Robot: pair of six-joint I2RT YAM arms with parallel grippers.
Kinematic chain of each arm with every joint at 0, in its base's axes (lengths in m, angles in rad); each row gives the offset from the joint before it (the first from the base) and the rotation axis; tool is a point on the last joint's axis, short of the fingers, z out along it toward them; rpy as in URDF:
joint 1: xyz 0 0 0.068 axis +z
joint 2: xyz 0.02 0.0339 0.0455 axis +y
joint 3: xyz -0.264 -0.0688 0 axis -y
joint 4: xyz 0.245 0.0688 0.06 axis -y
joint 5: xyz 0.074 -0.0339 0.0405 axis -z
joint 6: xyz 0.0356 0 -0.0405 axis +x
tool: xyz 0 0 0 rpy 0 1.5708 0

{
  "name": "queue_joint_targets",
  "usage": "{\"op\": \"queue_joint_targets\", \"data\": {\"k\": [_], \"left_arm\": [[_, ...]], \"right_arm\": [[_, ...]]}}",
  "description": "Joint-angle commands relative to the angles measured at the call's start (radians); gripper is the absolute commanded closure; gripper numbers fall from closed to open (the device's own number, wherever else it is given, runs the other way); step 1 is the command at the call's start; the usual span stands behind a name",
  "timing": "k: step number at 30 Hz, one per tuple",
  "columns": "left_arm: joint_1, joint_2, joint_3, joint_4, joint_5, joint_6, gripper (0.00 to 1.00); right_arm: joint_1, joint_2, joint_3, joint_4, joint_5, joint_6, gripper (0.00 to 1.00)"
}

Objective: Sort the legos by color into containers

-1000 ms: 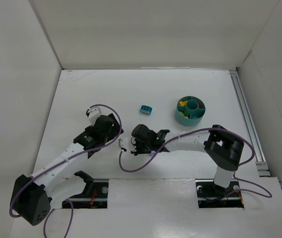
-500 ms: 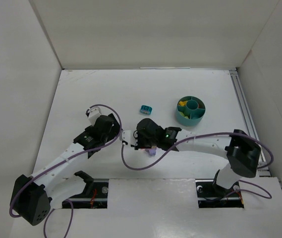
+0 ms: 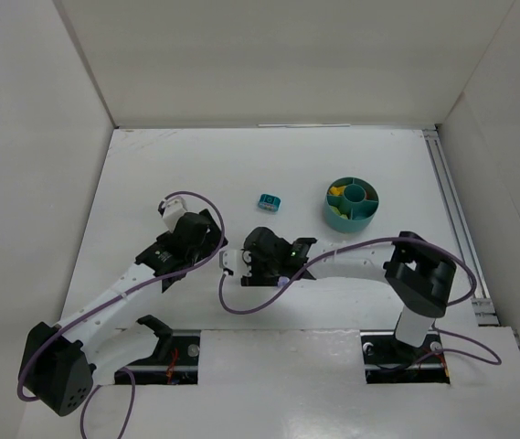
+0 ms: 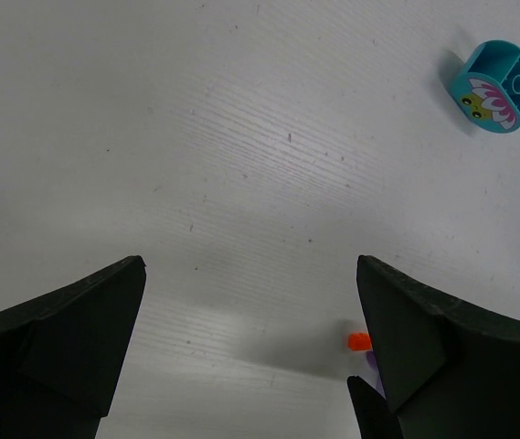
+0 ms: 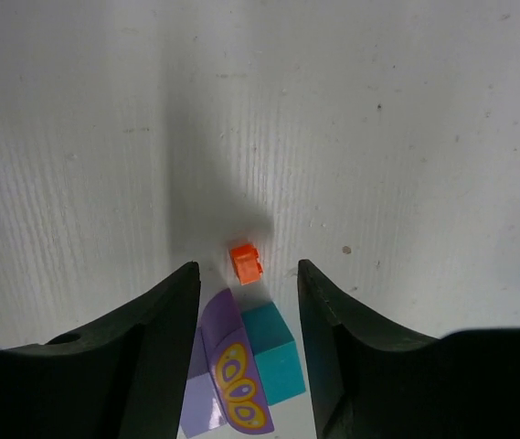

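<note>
In the right wrist view my right gripper (image 5: 248,274) is open. A purple brick with a yellow butterfly print (image 5: 223,380) and a teal brick (image 5: 273,352) lie side by side between its fingers. A tiny orange-red brick (image 5: 246,262) lies just ahead of the fingertips. My left gripper (image 4: 250,274) is open and empty over bare table. It sees the orange-red brick (image 4: 358,341) by its right finger and a round teal brick with a flower print (image 4: 500,78) far off. The teal bowl (image 3: 351,203) holds yellow and yellow-green pieces.
In the top view the flower-print teal brick (image 3: 270,201) lies left of the bowl. The two grippers, left (image 3: 200,240) and right (image 3: 252,265), sit close together mid-table. White walls enclose the table, and a rail (image 3: 456,219) runs along the right side.
The right arm reached forward and to the right half a second ago, then came back to about where it was one second ago. The left arm has not moved.
</note>
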Motion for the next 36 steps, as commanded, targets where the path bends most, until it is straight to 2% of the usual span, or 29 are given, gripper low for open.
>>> {"op": "queue_joint_targets", "data": {"k": [1, 11, 15, 17, 19, 28, 36], "left_arm": [[0.000, -0.017, -0.007, 0.005, -0.027, -0.007, 0.00], [0.000, 0.002, -0.007, 0.005, -0.027, -0.007, 0.00], [0.000, 0.002, -0.007, 0.005, -0.027, -0.007, 0.00], [0.000, 0.002, -0.007, 0.005, -0.027, -0.007, 0.00], [0.000, 0.002, -0.007, 0.005, -0.027, -0.007, 0.00], [0.000, 0.002, -0.007, 0.005, -0.027, -0.016, 0.00], [0.000, 0.002, -0.007, 0.005, -0.027, -0.016, 0.00]], "right_arm": [[0.006, 0.004, 0.014, 0.025, -0.003, 0.019, 0.47], [0.006, 0.079, 0.014, 0.026, 0.077, 0.062, 0.46], [0.006, 0.088, 0.004, 0.036, 0.086, 0.081, 0.58], [0.006, 0.088, 0.004, 0.036, 0.086, 0.090, 0.60], [0.006, 0.088, -0.005, 0.027, 0.086, 0.100, 0.67], [0.015, 0.067, -0.035, 0.027, 0.097, 0.130, 0.79], [0.015, -0.071, 0.017, 0.046, 0.075, 0.110, 0.87]]}}
